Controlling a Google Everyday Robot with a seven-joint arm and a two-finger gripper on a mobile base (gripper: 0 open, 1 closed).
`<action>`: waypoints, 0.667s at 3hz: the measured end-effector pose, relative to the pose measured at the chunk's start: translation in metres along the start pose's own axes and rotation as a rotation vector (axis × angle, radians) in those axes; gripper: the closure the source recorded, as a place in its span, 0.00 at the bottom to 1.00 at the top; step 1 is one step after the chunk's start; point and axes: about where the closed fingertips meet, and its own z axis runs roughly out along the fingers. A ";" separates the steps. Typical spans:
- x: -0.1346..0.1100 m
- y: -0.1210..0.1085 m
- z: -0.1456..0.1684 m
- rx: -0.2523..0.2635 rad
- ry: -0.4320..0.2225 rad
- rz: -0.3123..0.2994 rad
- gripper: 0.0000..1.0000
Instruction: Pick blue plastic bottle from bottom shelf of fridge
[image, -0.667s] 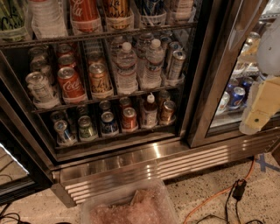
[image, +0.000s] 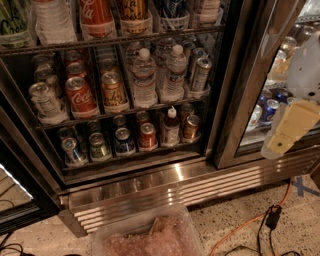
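Note:
The fridge (image: 235, 90) fills the view, its left compartment showing dark wire racks. The blue plastic bottle (image: 171, 128), small with a white cap and a darker label band, stands upright on the bottom shelf (image: 131, 156), between a red can (image: 147, 136) and a brown can (image: 190, 128). My gripper (image: 286, 131), cream-coloured under a white arm housing (image: 306, 65), hangs at the right edge in front of the right-hand glass door. It is well to the right of the bottle and at about the same height, touching nothing.
A dark door frame post (image: 245, 85) stands between the gripper and the bottle. The louvred steel grille (image: 150, 197) runs along the base. A clear plastic bin (image: 147, 237) sits on the floor in front. An orange cable (image: 250, 222) and black cables lie at the lower right.
My gripper has shifted slightly left and down. The bottle and cans have not moved.

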 end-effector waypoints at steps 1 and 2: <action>0.007 0.018 0.055 -0.025 -0.049 0.094 0.00; 0.014 0.046 0.125 -0.069 -0.100 0.165 0.00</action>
